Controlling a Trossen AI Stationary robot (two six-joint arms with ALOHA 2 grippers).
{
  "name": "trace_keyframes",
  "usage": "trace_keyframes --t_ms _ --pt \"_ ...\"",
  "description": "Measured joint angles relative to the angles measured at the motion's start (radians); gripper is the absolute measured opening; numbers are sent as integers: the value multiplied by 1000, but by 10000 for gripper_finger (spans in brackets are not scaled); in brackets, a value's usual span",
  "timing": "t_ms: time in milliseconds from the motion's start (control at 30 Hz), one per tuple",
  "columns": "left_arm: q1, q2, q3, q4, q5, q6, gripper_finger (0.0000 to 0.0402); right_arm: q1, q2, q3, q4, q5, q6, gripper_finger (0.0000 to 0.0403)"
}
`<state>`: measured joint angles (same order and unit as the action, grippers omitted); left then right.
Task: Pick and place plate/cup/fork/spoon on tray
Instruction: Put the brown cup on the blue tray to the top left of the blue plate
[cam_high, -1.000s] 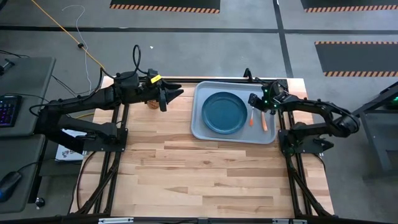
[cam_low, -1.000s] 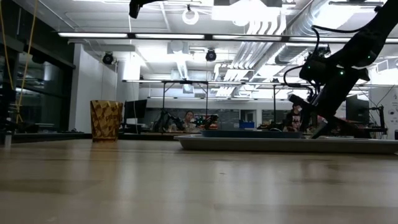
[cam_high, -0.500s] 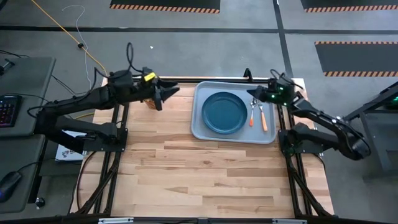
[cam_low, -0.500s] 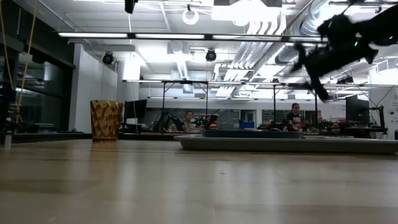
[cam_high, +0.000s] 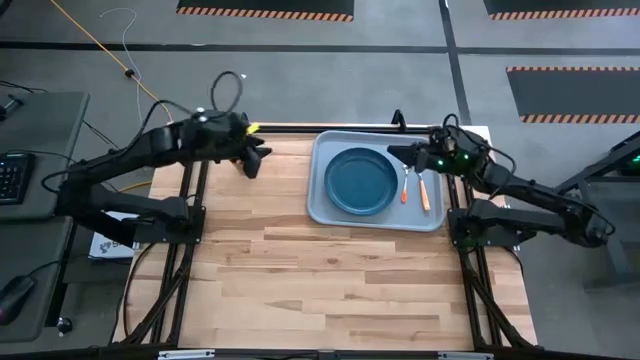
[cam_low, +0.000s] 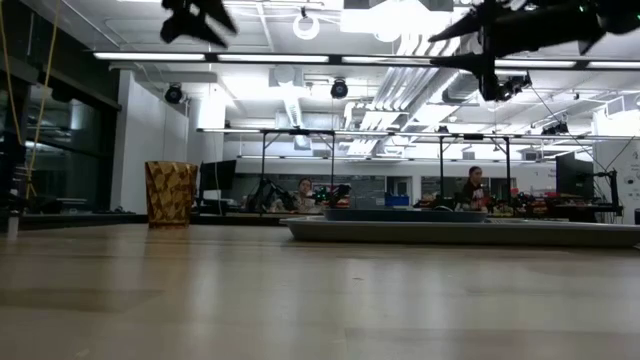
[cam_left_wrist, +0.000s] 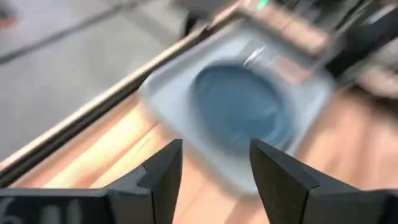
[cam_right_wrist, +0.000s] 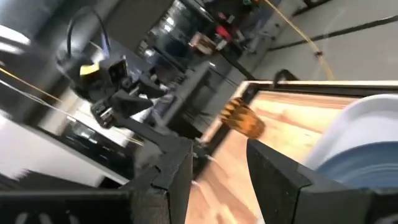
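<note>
Plate (cam_high: 361, 182), fork (cam_high: 404, 183), spoon (cam_high: 424, 189) sitting on tray (cam_high: 325, 208). Am bringing left pincer (cam_high: 252, 160), released, down around cup (cam_low: 171, 193); right pincer (cam_high: 400, 153) released, hovering.

The light grey-blue tray (cam_high: 318, 205) is lying at the table's far right. The teal-blue plate (cam_high: 362, 182) is sitting inside it, fork (cam_high: 405, 184) and spoon (cam_high: 423, 190) lying alongside on its right. The amber cup (cam_low: 171, 193) is standing upright at the far left.
</note>
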<state>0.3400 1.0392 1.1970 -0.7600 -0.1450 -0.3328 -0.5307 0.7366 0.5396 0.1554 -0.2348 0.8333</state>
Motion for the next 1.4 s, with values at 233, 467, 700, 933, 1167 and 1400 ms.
trace_keyframes --t_ms 233,467,700,933,1167,1400 --pt "167 144 26 -280 -46 38 236 9 104 195 -272 2 -165 144" --pt "297 274 26 -282 -28 75 277 9 161 217 -302 0 -180 144" --pt "355 387 26 -336 45 37 280 9 164 216 -327 -1 -180 144" --pt "381 443 -71 -279 57 11 280 9 164 216 -325 18 -180 144" --pt "389 448 -175 -180 58 -33 246 9 164 215 -325 25 -180 144" --pt "382 448 -203 -150 57 -27 73 9 164 215 -324 25 -180 144"
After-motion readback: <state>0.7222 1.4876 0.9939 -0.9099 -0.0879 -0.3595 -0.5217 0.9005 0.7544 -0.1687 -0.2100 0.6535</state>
